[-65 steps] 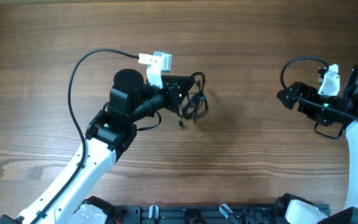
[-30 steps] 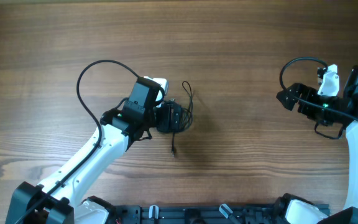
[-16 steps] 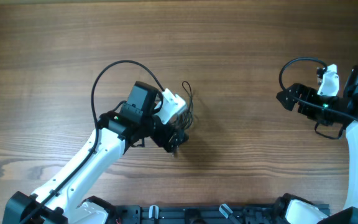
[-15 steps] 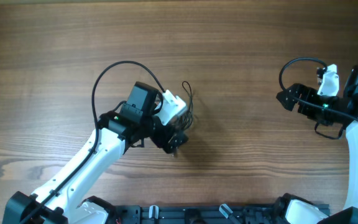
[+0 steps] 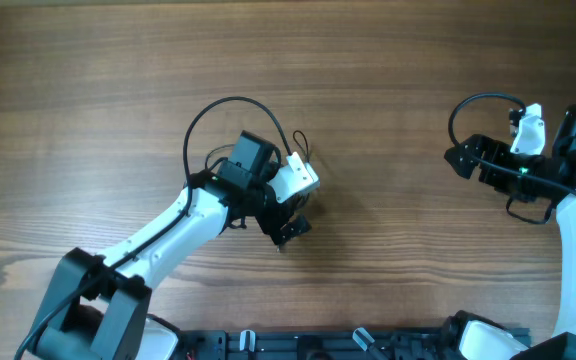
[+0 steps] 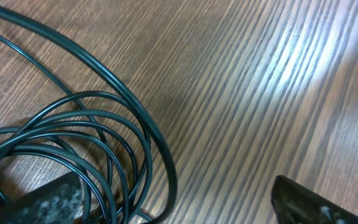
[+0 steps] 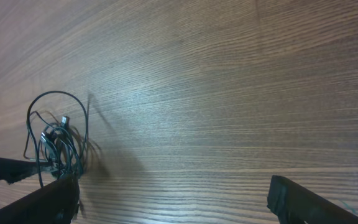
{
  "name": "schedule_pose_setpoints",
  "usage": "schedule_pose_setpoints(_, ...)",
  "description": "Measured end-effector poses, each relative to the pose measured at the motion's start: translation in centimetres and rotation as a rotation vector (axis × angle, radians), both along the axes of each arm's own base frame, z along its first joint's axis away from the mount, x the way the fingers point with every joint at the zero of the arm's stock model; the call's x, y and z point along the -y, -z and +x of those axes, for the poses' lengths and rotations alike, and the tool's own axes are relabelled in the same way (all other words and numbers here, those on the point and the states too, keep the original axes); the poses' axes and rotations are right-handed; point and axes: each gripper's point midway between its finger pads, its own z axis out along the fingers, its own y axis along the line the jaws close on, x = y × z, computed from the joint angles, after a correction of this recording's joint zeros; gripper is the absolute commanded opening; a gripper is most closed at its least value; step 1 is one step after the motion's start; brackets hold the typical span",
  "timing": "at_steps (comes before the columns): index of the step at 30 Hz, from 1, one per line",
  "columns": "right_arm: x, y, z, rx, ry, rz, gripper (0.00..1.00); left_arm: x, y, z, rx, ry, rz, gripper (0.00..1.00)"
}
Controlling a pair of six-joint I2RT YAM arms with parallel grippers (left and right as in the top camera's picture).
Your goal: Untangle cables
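While left fingers (image 6: 42,200) gape over cables (image 7: 59,144), right fingers (image 7: 303,204) well apart.

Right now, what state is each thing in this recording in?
cables: still tangled, coiled in one bundle lying on the table
left pincer: open, down at the bundle, not closed on it
right pincer: open, empty, far from the bundle

Cables (image 7: 56,142): right wrist view, lower left, plugs too small to tell. Overhead, centre: bundle mostly hidden beneath left arm (image 5: 183,215). Left wrist view: coils cut by left and bottom edges; left fingers (image 6: 319,204) clipped at bottom edge.
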Motion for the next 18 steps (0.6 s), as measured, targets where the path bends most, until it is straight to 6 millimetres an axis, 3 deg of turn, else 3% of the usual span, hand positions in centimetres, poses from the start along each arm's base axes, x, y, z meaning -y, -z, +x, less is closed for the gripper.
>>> schedule_pose_setpoints(2,0.0,0.0,0.0,0.000,0.000,-0.001,1.00,-0.1,0.7,-0.1,-0.017,-0.001,0.013,0.63)
schedule_pose_setpoints(5,0.0,0.0,0.0,0.001,-0.002,-0.002,1.00,-0.3,1.8,-0.2,-0.040,0.000,0.037,0.04)
schedule_pose_setpoints(9,0.0,0.0,0.0,0.001,-0.002,-0.002,1.00,-0.2,2.2,0.3,-0.028,-0.006,0.036,0.04)
schedule_pose_setpoints(13,0.0,0.0,0.0,0.000,-0.002,-0.001,1.00,0.4,1.0,1.3,-0.032,-0.101,-0.011,0.04)
schedule_pose_setpoints(16,0.0,0.0,0.0,0.001,-0.002,-0.002,0.99,0.8,-1.5,2.0,-0.011,-0.162,-0.063,0.04)
schedule_pose_setpoints(18,0.0,0.0,0.0,0.000,-0.002,-0.001,1.00,1.3,-5.2,2.9,0.058,-0.195,-0.136,0.04)
